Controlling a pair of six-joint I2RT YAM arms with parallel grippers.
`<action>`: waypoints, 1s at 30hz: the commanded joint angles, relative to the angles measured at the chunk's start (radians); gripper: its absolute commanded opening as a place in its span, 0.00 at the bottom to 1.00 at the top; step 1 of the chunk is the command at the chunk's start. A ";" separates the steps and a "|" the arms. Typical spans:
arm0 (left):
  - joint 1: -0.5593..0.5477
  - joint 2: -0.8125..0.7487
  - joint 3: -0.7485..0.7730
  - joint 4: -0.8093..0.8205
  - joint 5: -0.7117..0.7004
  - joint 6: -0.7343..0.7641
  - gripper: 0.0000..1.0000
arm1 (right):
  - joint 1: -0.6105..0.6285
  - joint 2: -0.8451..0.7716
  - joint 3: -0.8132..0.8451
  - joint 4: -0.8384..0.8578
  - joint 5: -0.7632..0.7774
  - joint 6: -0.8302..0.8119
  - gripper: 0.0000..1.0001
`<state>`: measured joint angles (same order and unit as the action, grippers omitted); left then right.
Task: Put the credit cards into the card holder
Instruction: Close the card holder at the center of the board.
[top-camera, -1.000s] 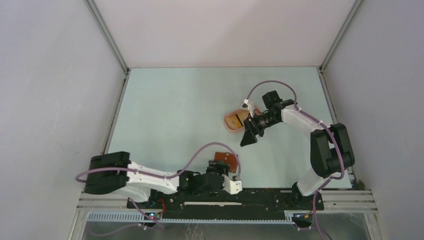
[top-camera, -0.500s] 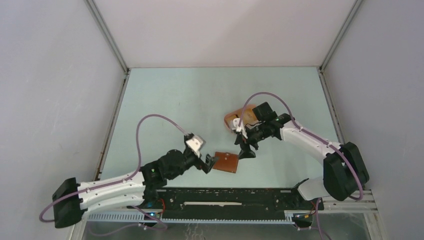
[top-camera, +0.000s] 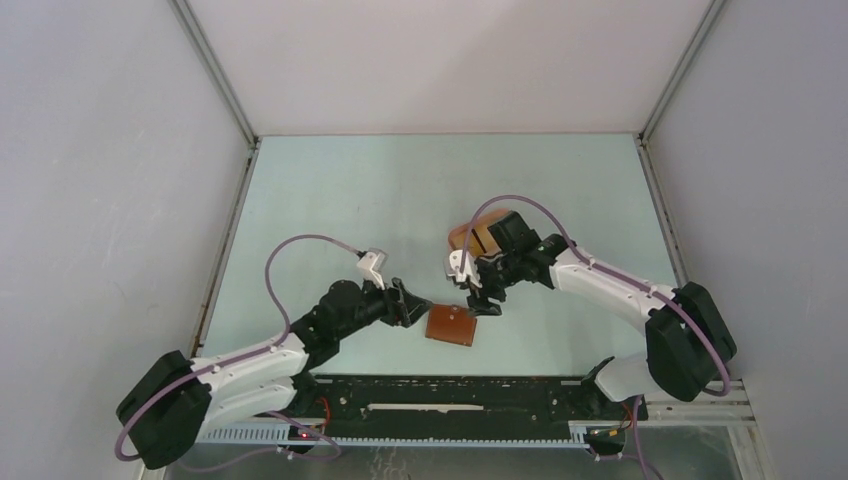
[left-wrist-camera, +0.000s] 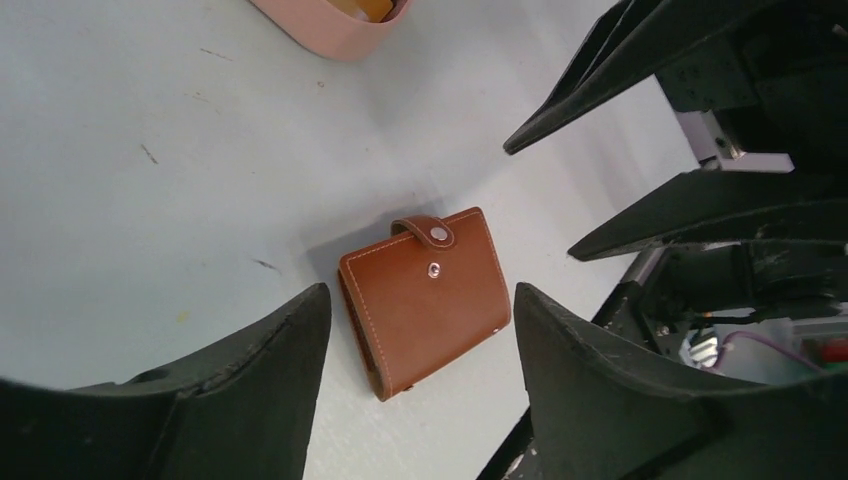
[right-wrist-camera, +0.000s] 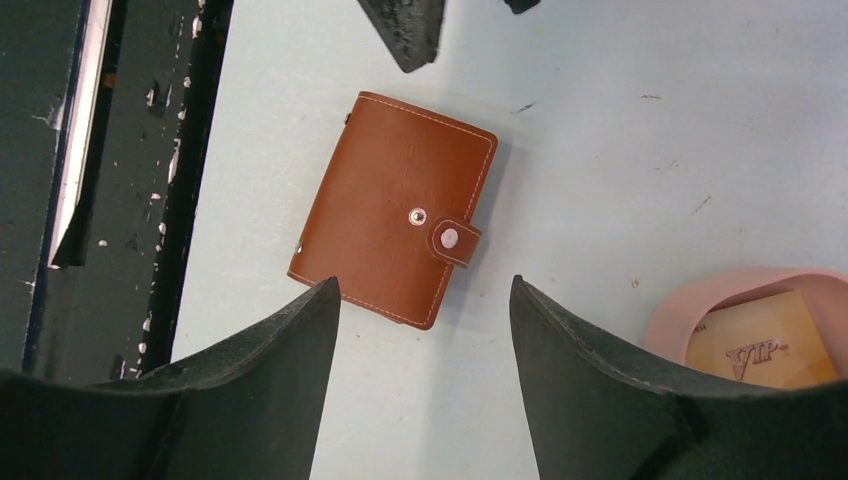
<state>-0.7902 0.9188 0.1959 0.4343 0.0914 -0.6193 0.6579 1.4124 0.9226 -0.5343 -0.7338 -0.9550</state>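
Note:
The card holder (top-camera: 451, 325) is a closed brown leather wallet with its snap tab unfastened, lying flat near the table's front edge. It also shows in the left wrist view (left-wrist-camera: 425, 300) and the right wrist view (right-wrist-camera: 395, 235). My left gripper (top-camera: 412, 312) is open and empty just left of it (left-wrist-camera: 420, 292). My right gripper (top-camera: 486, 302) is open and empty just above its right side (right-wrist-camera: 425, 285). A yellow-tan credit card (right-wrist-camera: 765, 350) marked VIP lies in the pink tray. Other cards are hidden.
The pink oval tray (top-camera: 456, 240) sits behind the wallet, mostly covered by my right arm; its rim shows in the right wrist view (right-wrist-camera: 690, 310) and the left wrist view (left-wrist-camera: 330, 25). The black base rail (top-camera: 450, 390) runs along the near edge.
My left arm has swung out from the base rail to the wallet's left side. My right gripper has come down from the tray to the wallet's right side. The wallet has not moved.

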 joint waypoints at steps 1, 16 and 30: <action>0.030 0.055 -0.002 0.132 0.094 -0.118 0.68 | 0.038 0.019 0.000 0.030 0.056 -0.019 0.71; 0.043 0.320 0.049 0.248 0.177 -0.175 0.39 | 0.114 0.097 -0.002 0.092 0.170 0.002 0.62; 0.046 0.494 0.116 0.313 0.235 -0.189 0.29 | 0.153 0.162 -0.005 0.140 0.268 0.003 0.50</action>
<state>-0.7502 1.3731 0.2592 0.6704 0.2825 -0.7883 0.7902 1.5673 0.9222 -0.4252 -0.4858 -0.9524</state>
